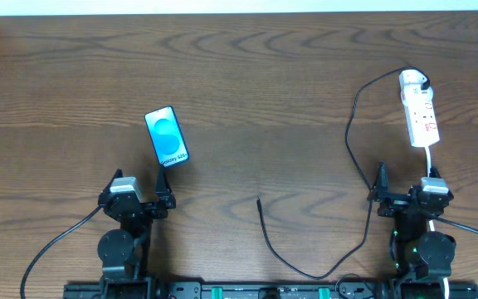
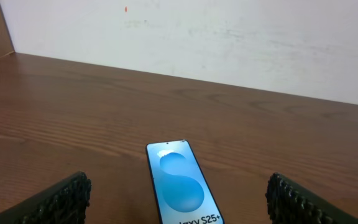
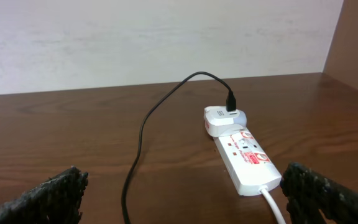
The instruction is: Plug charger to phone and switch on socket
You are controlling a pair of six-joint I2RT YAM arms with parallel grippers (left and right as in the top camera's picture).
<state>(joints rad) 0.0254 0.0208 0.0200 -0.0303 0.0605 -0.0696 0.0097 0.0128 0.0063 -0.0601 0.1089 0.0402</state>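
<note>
The phone [image 1: 166,137] lies flat left of centre, its blue screen up. In the left wrist view the phone [image 2: 182,183] sits just ahead of my open left gripper [image 2: 178,202], between the two fingers and touching neither. The socket [image 1: 421,116] lies at the far right with the charger's white adapter [image 1: 413,80] plugged into its far end. The charger's black cable [image 1: 351,124] loops down to a loose plug end [image 1: 259,200] near the table's middle. My right gripper [image 1: 406,181] stands open just short of the socket [image 3: 244,158], holding nothing.
The socket's white lead [image 3: 272,205] runs back toward the right arm, close to its right finger [image 3: 319,193]. The black cable [image 3: 138,143] crosses the wood between the right fingers. A pale wall stands behind the table's far edge [image 2: 166,71].
</note>
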